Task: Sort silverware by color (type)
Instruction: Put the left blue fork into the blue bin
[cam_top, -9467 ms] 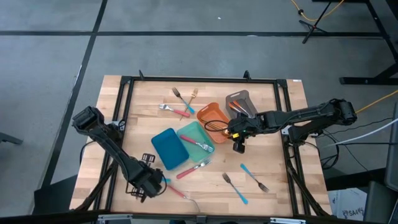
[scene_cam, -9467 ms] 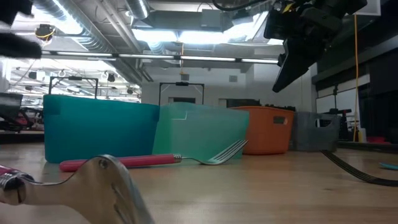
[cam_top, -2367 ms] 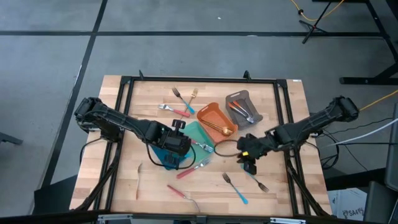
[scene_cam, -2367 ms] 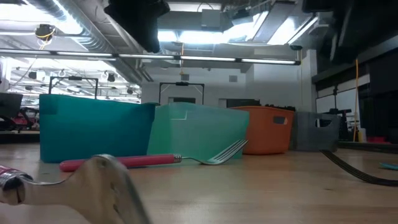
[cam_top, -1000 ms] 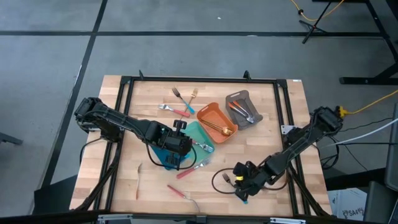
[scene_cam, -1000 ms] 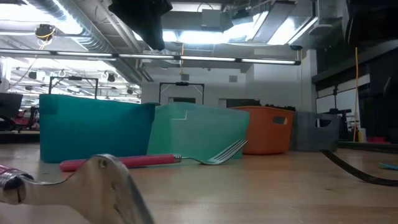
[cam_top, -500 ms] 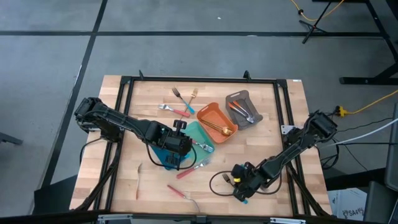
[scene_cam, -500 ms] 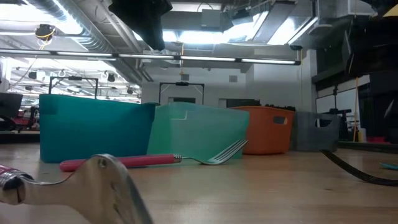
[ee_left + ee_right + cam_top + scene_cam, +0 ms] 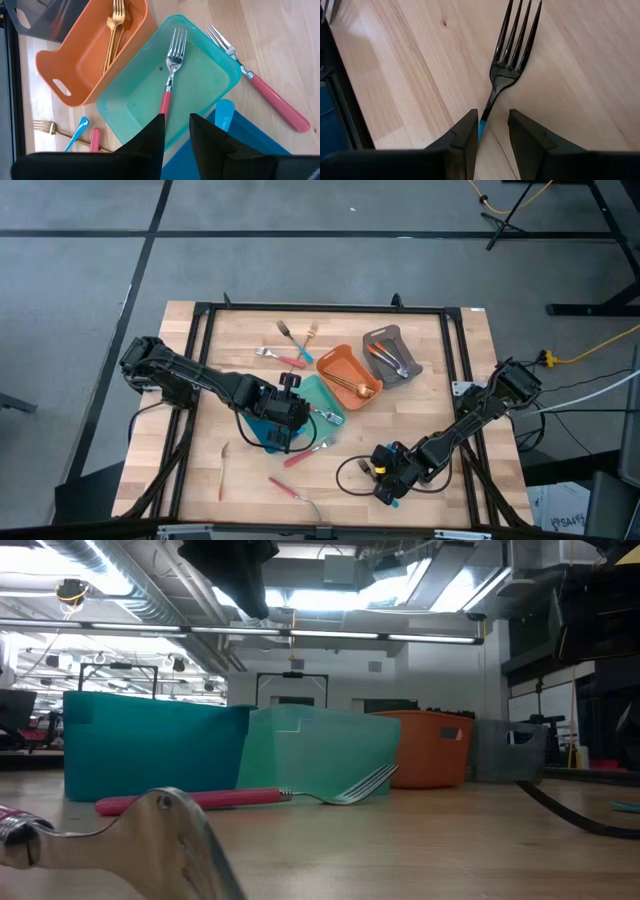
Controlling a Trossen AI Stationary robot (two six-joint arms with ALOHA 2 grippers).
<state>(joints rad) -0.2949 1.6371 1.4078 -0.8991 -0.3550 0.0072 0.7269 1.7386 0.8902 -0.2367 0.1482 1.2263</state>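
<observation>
Two dark, near-black jointed arms, slim links, bulkier rounded housings at shoulder joints. Left gripper [image 9: 176, 145]: matte black blocky fingers, angular tapered tips. Right gripper [image 9: 490, 137]: same black angular fingers. Thin black cable looped beside right gripper. Small yellow-orange marking on right wrist.

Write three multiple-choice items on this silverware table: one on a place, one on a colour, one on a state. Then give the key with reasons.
1. Where is the right gripper?
A. over the grey tray
B. low at the table's near right, on a blue-handled fork
C. above the orange tray

2. What colour is the handle of the fork lying in the teal tray?
A. red/pink
B. gold
C. blue

3. How do the left gripper's fingers stand?
A. clamped on a spoon
B. out of view
C. apart, holding nothing

Key: 1 B, the fork's neck runs between the fingers in the right wrist view. 2 A, the left wrist view shows it. 3 C, the gap between them is bare.
</observation>
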